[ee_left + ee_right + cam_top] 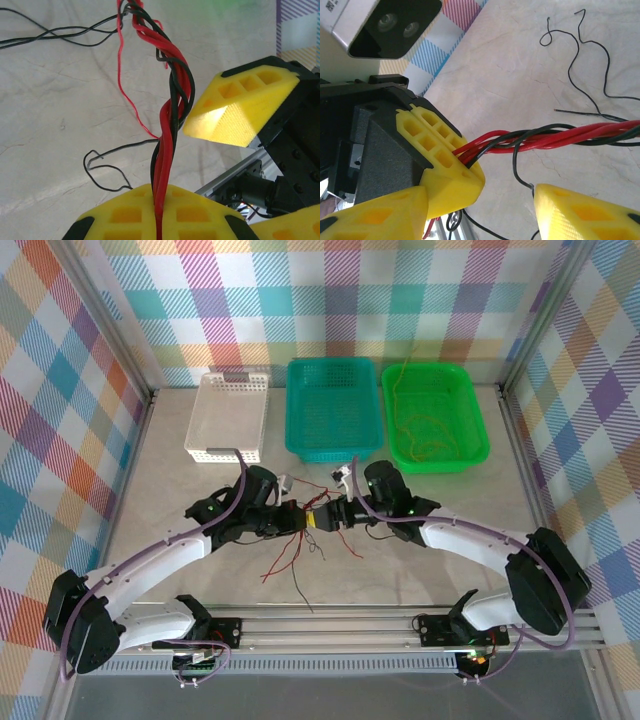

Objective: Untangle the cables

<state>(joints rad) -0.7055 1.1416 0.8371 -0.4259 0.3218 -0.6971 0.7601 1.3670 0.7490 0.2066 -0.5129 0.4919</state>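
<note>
The left gripper (160,202) is clamped tight on the cables (172,100), a twist of red and black wires that runs straight out from its tips. The right gripper (482,200) has its jaws spread apart and grips nothing. One of its yellow fingers (235,107) sits just beside the twist. A thin black wire drops down between the spread jaws. More loose black ends lie on the table (520,65) just past the jaws, and red ends fan out under both grippers. On the camera (390,25) above the left gripper there is a black-and-white code mark (332,6), too small to read. Well beyond the jaws stand three baskets in a row: a white basket (205,435), a teal basket (300,410) and a green basket (475,430). Thin orange wires (420,432) lie curled in the green one
</note>
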